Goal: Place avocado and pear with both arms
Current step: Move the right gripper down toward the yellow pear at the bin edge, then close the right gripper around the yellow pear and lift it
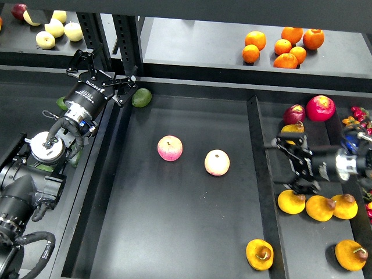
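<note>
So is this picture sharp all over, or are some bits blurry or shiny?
Head view: mostly sharp; the two apples in the middle tray show small bright glare spots. The right gripper and its arm look slightly smeared, and the red berries at the right edge are soft. The left gripper is dark against dark shelving, so detail is hard to read.

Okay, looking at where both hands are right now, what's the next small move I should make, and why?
Probably lower the right hand onto the pear just below it: it hovers over the row of pears in the right bin, nothing gripped yet. The left hand sits open beside an avocado at the middle bin's back left corner.
</note>
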Action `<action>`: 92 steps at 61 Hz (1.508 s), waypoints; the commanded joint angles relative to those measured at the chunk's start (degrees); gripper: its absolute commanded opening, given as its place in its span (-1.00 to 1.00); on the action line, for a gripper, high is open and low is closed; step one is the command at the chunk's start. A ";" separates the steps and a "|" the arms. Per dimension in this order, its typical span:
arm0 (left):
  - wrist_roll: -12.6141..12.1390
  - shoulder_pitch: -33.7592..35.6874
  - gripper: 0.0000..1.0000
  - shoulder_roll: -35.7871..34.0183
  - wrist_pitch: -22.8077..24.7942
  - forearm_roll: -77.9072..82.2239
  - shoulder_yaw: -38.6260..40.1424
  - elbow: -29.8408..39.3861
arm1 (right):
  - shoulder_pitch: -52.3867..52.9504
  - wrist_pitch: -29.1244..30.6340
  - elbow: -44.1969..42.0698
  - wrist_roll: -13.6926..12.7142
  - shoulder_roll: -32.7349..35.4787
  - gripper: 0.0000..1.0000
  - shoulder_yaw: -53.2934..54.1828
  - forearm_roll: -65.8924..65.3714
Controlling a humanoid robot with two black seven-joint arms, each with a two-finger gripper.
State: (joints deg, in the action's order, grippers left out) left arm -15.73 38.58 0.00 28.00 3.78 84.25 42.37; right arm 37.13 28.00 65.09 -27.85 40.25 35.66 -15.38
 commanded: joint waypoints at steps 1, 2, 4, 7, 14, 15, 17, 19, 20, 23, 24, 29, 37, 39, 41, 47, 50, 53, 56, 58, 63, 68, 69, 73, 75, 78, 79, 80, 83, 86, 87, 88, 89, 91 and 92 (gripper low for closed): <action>0.00 0.00 0.99 0.00 0.00 0.00 0.04 -0.18 | 0.13 0.00 0.30 -0.15 2.90 1.00 -2.69 -0.09; 0.00 0.00 0.99 0.00 0.00 0.00 0.04 -0.19 | 0.22 0.00 0.30 -0.15 3.16 1.00 -3.05 -0.09; 0.00 0.00 0.99 0.00 0.00 0.00 0.04 -0.27 | 0.31 0.00 0.38 -0.15 3.96 1.00 -4.10 -0.09; 0.00 0.00 0.99 0.00 0.00 0.00 0.04 -0.27 | 0.40 0.00 0.38 -0.15 5.01 1.00 -5.85 -0.35; 0.00 0.00 0.99 0.00 0.00 0.00 0.13 -0.27 | 0.40 0.00 0.65 -0.15 6.85 1.00 -9.55 -2.19; 0.00 0.00 0.99 0.00 0.00 0.00 0.13 -0.27 | 0.40 0.00 0.65 -0.15 6.94 1.00 -9.82 -2.28; 0.00 0.00 0.99 0.00 0.00 0.00 0.22 -0.27 | 0.40 0.00 0.65 -0.15 7.12 1.00 -11.13 -2.99; 0.00 0.00 0.99 0.00 0.00 0.00 0.22 -0.36 | 0.40 0.00 0.65 -0.15 7.03 1.00 -11.40 -3.08; 0.00 0.00 0.99 0.00 0.00 0.00 0.22 -0.27 | 0.40 0.00 0.65 -0.15 7.03 1.00 -11.49 -3.08; 0.00 0.00 0.99 0.00 0.00 0.00 0.22 -0.27 | 0.31 0.00 0.74 -0.15 6.68 1.00 -11.93 -3.16; 0.00 0.00 0.99 0.00 0.00 0.00 0.13 -0.27 | 0.22 0.00 0.74 -0.15 6.51 1.00 -12.01 -3.16; 0.00 -0.08 0.99 0.00 0.00 0.09 0.13 -0.27 | 0.05 0.00 0.74 -0.15 6.24 1.00 -12.45 -3.16; 0.00 -0.08 0.99 0.00 0.00 0.09 0.04 -0.36 | -0.13 0.00 0.74 -0.15 5.54 1.00 -14.82 -3.25; 0.00 -0.08 0.99 0.00 0.00 0.09 0.04 -0.36 | -0.22 0.00 0.74 -0.15 5.10 1.00 -15.35 -3.25; 0.00 -0.08 0.99 0.00 0.00 0.09 0.04 -0.36 | -0.30 0.00 0.74 -0.15 4.75 1.00 -15.62 -3.43; 0.00 -0.08 0.99 0.00 0.00 0.09 0.04 -0.63 | -0.74 0.00 0.74 -0.15 3.25 1.00 -16.50 -4.75; 0.00 -0.08 0.99 0.00 0.00 0.09 0.04 -0.71 | -0.66 0.00 0.74 -0.15 2.38 1.00 -16.94 -5.36; 0.00 -0.08 0.99 0.00 0.00 0.09 0.04 -0.71 | -0.74 0.00 0.74 -0.15 1.50 1.00 -17.11 -5.62; 0.00 -0.08 0.99 0.00 0.00 0.00 0.04 -0.71 | -0.74 0.00 0.74 -0.15 0.97 1.00 -17.29 -5.80; 0.00 -0.08 0.99 0.00 0.00 0.00 0.04 -0.63 | -0.74 0.00 0.65 -0.15 0.62 1.00 -17.29 -5.98; 0.00 -0.08 0.99 0.00 0.00 0.00 0.04 -0.63 | -0.83 0.00 0.47 -0.15 0.09 1.00 -17.29 -6.68; 0.00 -0.08 0.99 0.00 0.00 0.00 0.04 -0.63 | -1.97 0.00 0.21 -0.15 -1.05 1.00 -17.29 -7.38; -0.09 -0.08 0.99 0.00 0.00 0.00 0.04 -0.63 | -2.15 0.00 0.21 -0.15 -1.23 1.00 -17.29 -7.38; -0.09 -0.08 0.99 0.00 0.00 0.09 0.04 -0.63 | -2.68 0.00 0.12 -0.15 -1.75 1.00 -17.29 -7.73; -0.09 -0.08 0.99 0.00 0.00 0.09 0.04 -0.63 | -3.03 0.00 -0.05 -0.15 -2.02 1.00 -17.29 -8.17; -0.09 -0.08 0.99 0.00 0.00 0.09 0.04 -0.63 | -3.64 0.00 -0.14 -0.15 -2.46 1.00 -17.29 -8.70; -0.09 -0.08 0.99 0.00 0.00 0.09 0.04 -0.63 | -3.73 0.00 -0.14 -0.15 -2.55 1.00 -17.20 -8.79; -0.09 -0.08 0.99 0.00 0.00 0.09 0.04 -0.63 | -3.91 0.00 -0.23 -0.15 -2.81 1.00 -17.20 -8.88; -0.09 -0.08 0.99 0.00 0.00 0.09 0.04 -0.63 | -4.26 0.00 -0.32 -0.15 -3.34 1.00 -17.11 -9.05; -0.09 -0.08 0.99 0.00 0.00 0.09 0.04 -0.63 | -4.52 0.00 -0.58 -0.15 -3.69 1.00 -17.11 -9.23; -0.09 -0.08 0.99 0.00 0.00 0.09 0.04 -0.63 | -4.52 0.00 -0.76 -0.15 -3.95 1.00 -17.11 -9.23; -0.09 -0.08 0.99 0.00 0.00 0.00 0.04 -0.63 | -4.61 0.00 -0.85 -0.15 -4.04 1.00 -17.11 -9.32; -0.09 -0.08 0.99 0.00 0.00 0.09 0.04 -0.63 | -4.70 0.00 -1.02 -0.15 -4.30 1.00 -17.11 -9.32; -0.09 -0.08 0.99 0.00 0.00 0.09 0.04 -0.63 | -4.87 0.00 -1.11 -0.15 -4.48 1.00 -17.11 -9.32; -0.09 -0.08 0.99 0.00 0.00 0.09 0.04 -0.63 | -4.88 0.00 -1.20 -0.15 -4.57 1.00 -17.11 -9.32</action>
State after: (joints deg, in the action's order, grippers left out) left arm -15.82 38.49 0.00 28.00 3.84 84.28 41.75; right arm 32.73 27.99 64.51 -28.00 36.63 18.50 -24.52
